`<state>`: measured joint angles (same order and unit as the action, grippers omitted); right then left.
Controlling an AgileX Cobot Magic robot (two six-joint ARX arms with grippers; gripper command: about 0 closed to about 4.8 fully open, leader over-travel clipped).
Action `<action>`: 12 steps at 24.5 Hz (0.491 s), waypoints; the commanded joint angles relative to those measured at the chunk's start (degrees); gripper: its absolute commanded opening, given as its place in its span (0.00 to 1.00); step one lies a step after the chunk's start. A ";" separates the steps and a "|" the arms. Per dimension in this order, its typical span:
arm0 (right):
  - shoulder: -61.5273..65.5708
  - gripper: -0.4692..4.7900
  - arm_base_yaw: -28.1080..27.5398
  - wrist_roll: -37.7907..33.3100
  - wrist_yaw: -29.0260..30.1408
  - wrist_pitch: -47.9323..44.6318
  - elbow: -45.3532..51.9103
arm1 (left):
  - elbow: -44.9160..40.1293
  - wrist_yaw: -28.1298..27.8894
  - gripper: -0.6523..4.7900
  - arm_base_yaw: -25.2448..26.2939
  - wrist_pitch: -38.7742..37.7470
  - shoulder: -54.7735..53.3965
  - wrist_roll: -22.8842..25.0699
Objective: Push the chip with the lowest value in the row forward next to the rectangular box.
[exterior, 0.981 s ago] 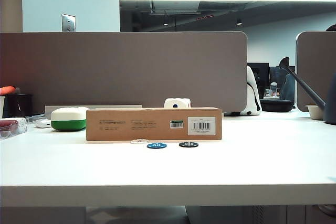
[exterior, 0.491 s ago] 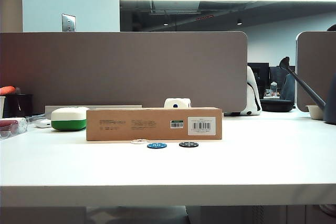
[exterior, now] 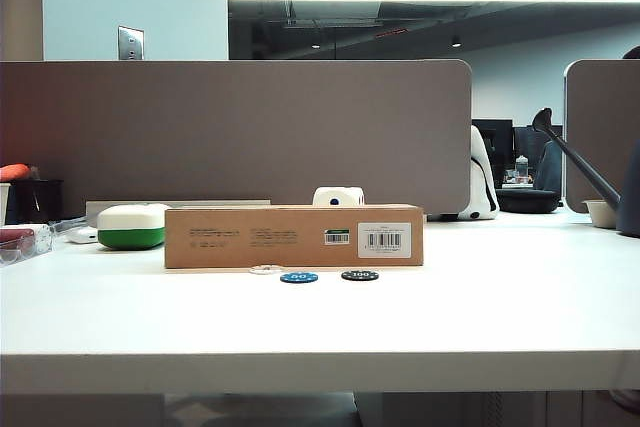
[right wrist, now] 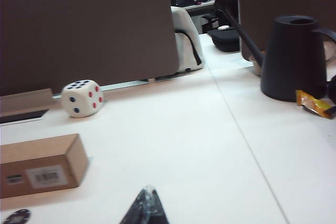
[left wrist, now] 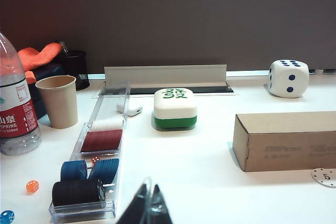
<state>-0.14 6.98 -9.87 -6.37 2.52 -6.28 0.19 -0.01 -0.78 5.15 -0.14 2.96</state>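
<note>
Three chips lie in a row in front of the rectangular box [exterior: 293, 237]. The white chip [exterior: 266, 269] is leftmost and lies right at the box's front face, slightly farther back than the blue chip [exterior: 298, 277] and the black chip [exterior: 359, 275]. In the left wrist view the white chip [left wrist: 326, 177] lies beside the box [left wrist: 286, 140]. My left gripper [left wrist: 148, 203] is shut and empty, well short of the box. My right gripper [right wrist: 148, 198] is also shut and empty, away from the box [right wrist: 39, 163] and the black chip [right wrist: 16, 216]. Neither gripper shows in the exterior view.
A green-and-white case [left wrist: 175, 108] and a large die [left wrist: 288, 78] stand behind the box. A clear chip tray [left wrist: 97, 166], paper cup [left wrist: 56, 100] and water bottle [left wrist: 16, 103] are at the left. A black watering can [right wrist: 294, 59] stands at the right.
</note>
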 commanded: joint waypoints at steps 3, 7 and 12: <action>0.04 0.07 -1.03 3.54 1.62 -8.68 4.74 | 0.24 0.07 0.11 0.00 0.44 0.00 0.00; 0.04 0.07 -1.01 4.35 2.43 -10.14 6.21 | 0.24 0.09 0.11 0.00 0.46 0.00 0.00; 0.04 0.07 -1.01 4.61 3.74 -10.03 6.21 | 0.24 0.09 0.11 0.00 0.44 0.00 0.00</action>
<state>-0.08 5.98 -5.48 -3.99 -6.59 -0.36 0.19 -0.03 -0.75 5.13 -0.14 2.96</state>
